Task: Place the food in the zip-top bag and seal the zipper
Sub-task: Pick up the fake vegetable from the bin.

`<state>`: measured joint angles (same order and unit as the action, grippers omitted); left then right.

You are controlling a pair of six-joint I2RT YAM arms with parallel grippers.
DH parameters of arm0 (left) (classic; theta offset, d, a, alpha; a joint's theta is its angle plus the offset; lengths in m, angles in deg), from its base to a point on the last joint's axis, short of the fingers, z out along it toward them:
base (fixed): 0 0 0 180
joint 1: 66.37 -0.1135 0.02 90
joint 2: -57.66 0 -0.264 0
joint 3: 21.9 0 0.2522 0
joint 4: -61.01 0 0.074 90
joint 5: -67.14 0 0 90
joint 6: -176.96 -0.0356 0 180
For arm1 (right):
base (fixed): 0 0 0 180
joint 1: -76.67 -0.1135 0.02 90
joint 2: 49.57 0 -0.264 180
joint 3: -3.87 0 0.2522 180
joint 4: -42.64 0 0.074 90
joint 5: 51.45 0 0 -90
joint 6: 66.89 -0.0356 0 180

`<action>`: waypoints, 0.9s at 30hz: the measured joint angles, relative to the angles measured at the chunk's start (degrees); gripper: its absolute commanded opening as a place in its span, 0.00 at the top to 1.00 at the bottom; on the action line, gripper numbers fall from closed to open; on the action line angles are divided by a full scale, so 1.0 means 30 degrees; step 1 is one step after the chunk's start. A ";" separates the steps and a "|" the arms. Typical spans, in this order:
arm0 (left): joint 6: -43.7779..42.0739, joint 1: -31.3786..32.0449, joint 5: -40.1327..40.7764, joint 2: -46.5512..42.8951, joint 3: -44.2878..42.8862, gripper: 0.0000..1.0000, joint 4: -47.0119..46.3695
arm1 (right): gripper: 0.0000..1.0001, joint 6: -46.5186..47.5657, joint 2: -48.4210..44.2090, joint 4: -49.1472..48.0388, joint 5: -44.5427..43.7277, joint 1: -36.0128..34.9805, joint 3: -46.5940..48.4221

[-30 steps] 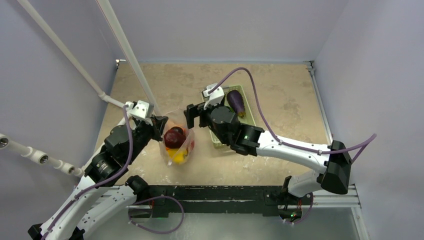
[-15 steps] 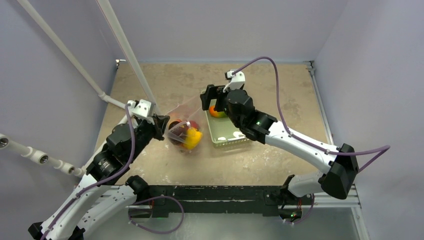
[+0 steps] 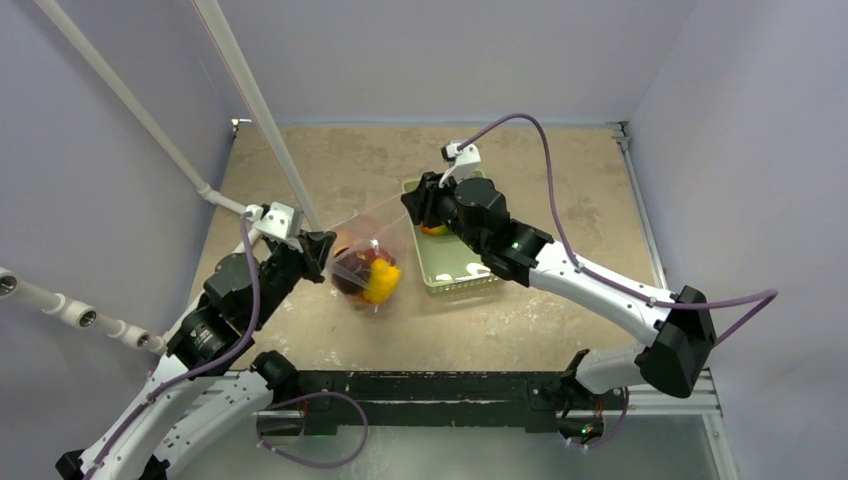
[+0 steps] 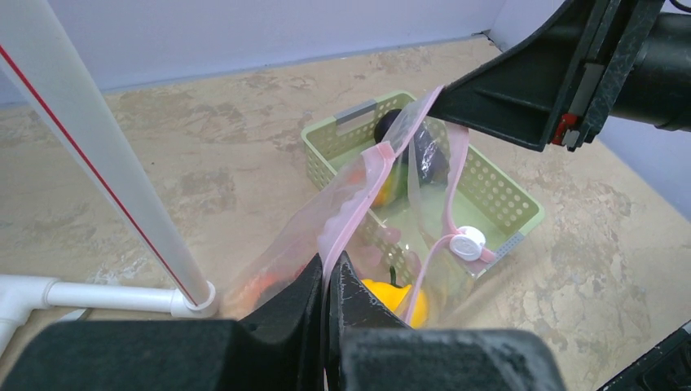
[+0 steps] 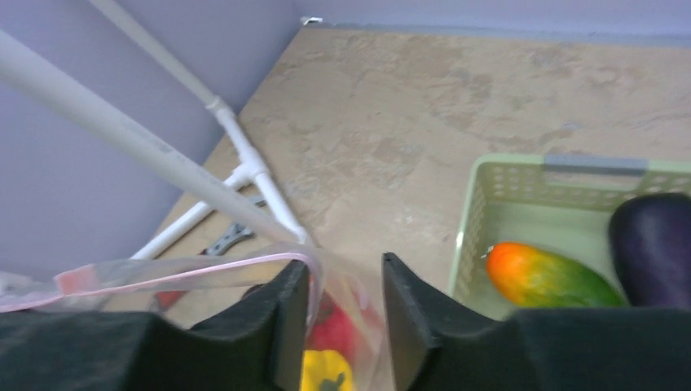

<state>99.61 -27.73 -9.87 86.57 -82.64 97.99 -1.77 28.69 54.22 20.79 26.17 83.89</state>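
At far left a white pipe (image 4: 90,138) slants over the desk (image 3: 560,200). Next to it the left tool (image 4: 329,281) is pressed together on the rim of the zip-top bag (image 3: 365,250), its fingers clamped right on the pink zipper (image 4: 383,151). The bag hangs above the desk between the two arms, just beside the pale green basket (image 5: 481,187). Its mouth gapes and is pulled up toward the right, and the white slider tab (image 4: 470,243) hangs on the strip's far side. Through the clear film a yellow pepper (image 3: 384,281) and a red fruit (image 5: 336,332) show at the bottom (the film is too crinkled to tell what else is inside).

The right tool (image 5: 344,273) sits at the other end of the bag's mouth. Its fingers stand partly spread with a clear gap between them, and the zipper's end curls down into that gap against one finger, so it is not pinched there. Further right, the basket holds an orange-and-green fruit (image 5: 554,277) and beside it a purple eggplant (image 5: 656,244).
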 measured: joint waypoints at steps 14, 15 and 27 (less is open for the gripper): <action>0.0000 -0.0022 0.0372 -0.1107 0.0291 1.00 0.0036 | 1.00 -0.0925 0.0984 -0.1333 0.2769 -0.0146 -0.0554; 0.0000 -0.0036 0.0386 -0.1093 0.0291 1.00 0.0051 | 1.00 -0.1056 0.1129 -0.1545 0.2856 -0.0146 -0.0699; 0.0000 -0.0182 0.0270 0.1617 0.0284 1.00 0.0117 | 0.76 -0.1668 0.2630 -0.1705 0.2696 0.0168 -0.1632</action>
<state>99.61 -28.28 -9.06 91.42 -81.79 98.34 -6.78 36.58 49.11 28.88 26.67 79.00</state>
